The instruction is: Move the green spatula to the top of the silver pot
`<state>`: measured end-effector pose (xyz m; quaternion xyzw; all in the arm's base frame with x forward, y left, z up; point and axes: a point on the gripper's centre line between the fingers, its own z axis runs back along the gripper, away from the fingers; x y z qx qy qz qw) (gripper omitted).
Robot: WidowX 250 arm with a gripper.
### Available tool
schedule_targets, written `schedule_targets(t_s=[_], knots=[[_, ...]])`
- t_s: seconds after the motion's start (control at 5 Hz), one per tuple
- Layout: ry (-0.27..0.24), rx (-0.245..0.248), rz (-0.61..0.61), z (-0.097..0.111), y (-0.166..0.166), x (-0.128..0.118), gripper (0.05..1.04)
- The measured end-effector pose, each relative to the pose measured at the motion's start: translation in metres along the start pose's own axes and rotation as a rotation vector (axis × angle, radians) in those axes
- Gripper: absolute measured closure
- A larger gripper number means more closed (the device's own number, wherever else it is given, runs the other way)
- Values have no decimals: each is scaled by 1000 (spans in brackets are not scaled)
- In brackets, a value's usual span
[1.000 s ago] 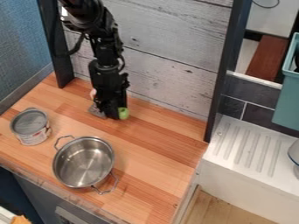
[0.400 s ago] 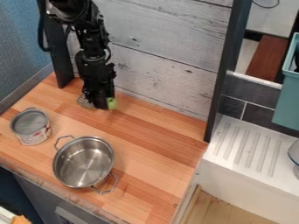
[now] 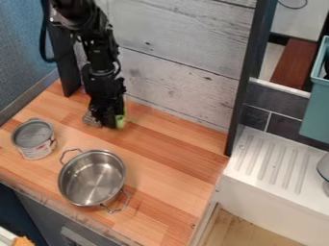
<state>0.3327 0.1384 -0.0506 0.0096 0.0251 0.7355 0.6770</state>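
Above the back left of the wooden counter, the black gripper (image 3: 107, 122) hangs down, shut on the green spatula (image 3: 120, 121). Only a small green part of the spatula shows, at the gripper's right side; the rest is hidden behind the gripper. A small greyish piece shows at the gripper's left side, and I cannot tell what it belongs to. The silver pot (image 3: 91, 178) stands upright near the front left of the counter, in front of the gripper and apart from it. Its inside is bare, and its two handles point to the upper left and lower right.
A grey-lidded can (image 3: 33, 139) stands left of the pot. Behind the arm rises a whitewashed plank wall (image 3: 173, 62), with a dark post (image 3: 240, 96) at its right end. To the right are a white ribbed drainboard (image 3: 276, 166) and a teal bin (image 3: 316, 110).
The gripper and the green piece have shifted left together, first up and back, then slightly down again. The pot and the can have stayed in place.
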Motion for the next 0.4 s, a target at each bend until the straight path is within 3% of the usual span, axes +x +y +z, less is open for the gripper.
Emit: schedule_targets(t_s=[0.2, 0.4], knots=[[-16, 37, -47, -8, 14, -20, 725], [-13, 31, -94, -10, 19, -28, 677]])
